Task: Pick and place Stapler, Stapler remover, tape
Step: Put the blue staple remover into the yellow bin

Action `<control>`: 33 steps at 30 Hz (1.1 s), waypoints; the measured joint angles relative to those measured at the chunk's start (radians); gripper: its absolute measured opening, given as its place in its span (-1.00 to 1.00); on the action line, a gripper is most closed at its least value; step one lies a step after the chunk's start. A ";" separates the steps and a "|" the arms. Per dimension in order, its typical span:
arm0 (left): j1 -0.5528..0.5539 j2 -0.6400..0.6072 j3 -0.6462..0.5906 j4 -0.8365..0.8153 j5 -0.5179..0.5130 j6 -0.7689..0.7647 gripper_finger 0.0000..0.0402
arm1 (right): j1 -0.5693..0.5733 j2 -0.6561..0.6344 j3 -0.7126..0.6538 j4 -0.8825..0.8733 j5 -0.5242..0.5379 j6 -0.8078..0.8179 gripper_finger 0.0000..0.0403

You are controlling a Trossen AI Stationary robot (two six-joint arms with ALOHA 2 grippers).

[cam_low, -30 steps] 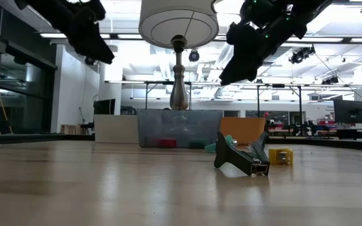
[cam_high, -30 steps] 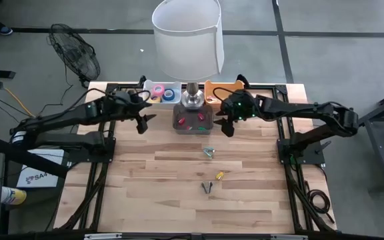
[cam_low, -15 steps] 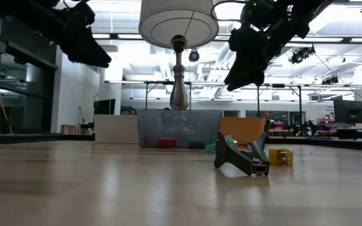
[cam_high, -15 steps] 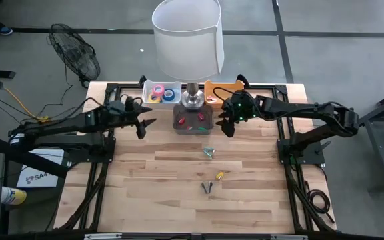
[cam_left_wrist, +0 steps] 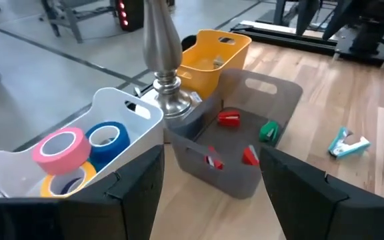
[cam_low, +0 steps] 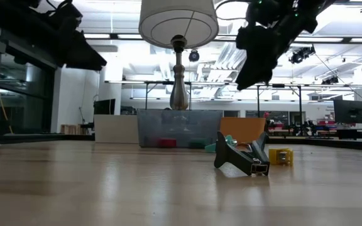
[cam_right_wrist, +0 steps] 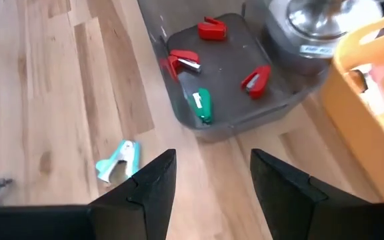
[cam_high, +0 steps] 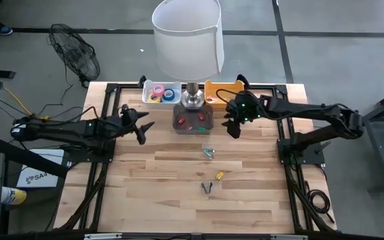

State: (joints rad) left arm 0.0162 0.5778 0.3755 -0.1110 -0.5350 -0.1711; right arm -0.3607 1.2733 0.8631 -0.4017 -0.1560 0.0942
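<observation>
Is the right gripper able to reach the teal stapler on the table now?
Probably yes. The right gripper hangs open above the table beside the grey bin. The teal stapler lies alone on bare wood in front of the bin, and nothing stands between them.

Grey floor [cam_high: 352, 47]; black fan [cam_high: 75, 57]; ceiling strip lights [cam_low: 124, 36]

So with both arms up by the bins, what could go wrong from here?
The right gripper hangs open close to the lamp; a careless swing might knock it. The teal stapler lies loose near the grey bin and could skid when pinched. The left gripper, also open, is empty.
</observation>
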 joint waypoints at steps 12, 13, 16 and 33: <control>-0.089 -0.128 -0.111 -0.002 -0.130 -0.044 0.20 | 0.000 -0.106 0.000 -0.080 0.093 -0.076 -0.09; -0.089 -0.147 -0.122 -0.002 -0.130 -0.042 0.20 | 0.000 -0.106 0.000 -0.084 0.094 -0.085 -0.09; -0.089 -0.211 -0.149 -0.004 -0.127 -0.022 0.20 | 0.000 -0.105 0.000 -0.105 0.094 -0.102 -0.09; -0.088 -0.571 -0.350 0.186 0.072 0.164 0.20 | 0.000 -0.105 0.000 -0.109 0.094 -0.103 -0.09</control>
State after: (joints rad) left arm -0.0723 0.0068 0.0253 0.0747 -0.4633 -0.0072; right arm -0.3607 1.1687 0.8631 -0.5108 -0.0624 -0.0086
